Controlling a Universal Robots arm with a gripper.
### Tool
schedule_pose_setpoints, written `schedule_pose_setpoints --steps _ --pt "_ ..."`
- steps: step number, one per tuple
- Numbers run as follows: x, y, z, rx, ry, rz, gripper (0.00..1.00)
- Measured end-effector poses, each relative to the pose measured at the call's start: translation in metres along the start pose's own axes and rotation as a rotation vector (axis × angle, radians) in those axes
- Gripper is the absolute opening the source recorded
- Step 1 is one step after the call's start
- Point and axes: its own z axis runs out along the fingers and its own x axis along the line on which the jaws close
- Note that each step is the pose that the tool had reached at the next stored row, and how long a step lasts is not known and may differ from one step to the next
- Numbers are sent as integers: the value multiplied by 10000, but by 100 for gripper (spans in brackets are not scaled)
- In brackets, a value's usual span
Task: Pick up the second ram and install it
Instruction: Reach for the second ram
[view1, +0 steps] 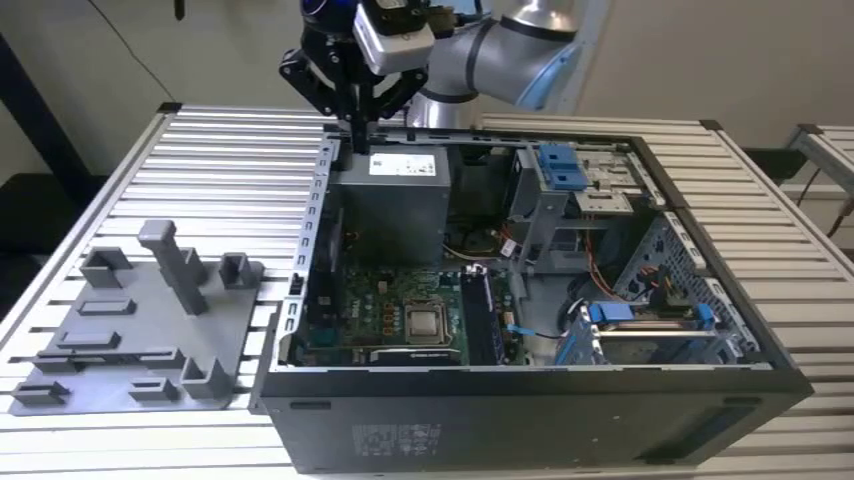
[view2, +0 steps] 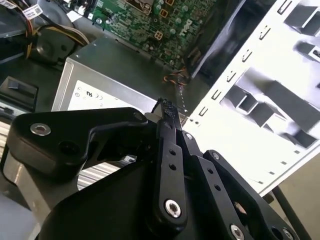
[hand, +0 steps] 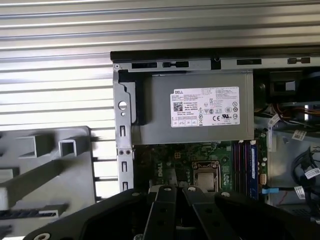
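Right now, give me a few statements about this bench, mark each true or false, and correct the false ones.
1. The computer case lies open on the slatted table. True.
2. The gripper hangs over the grey holder tray. False: it hangs at the case's edge, beside the power supply.
3. A tall grey post stands on the tray. True.
4. The tray lies at the exterior view's right of the case. False: it lies at the left.

Arm (view1: 514, 50) high, jaws pointed straight down, pressed together.
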Motion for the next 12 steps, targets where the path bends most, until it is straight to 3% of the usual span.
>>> schedule_pose_setpoints --steps 7,12 --pt "133 -9 -3 0 6 -41 11" --pt "268 -18 -6 -4 10 -85 11"
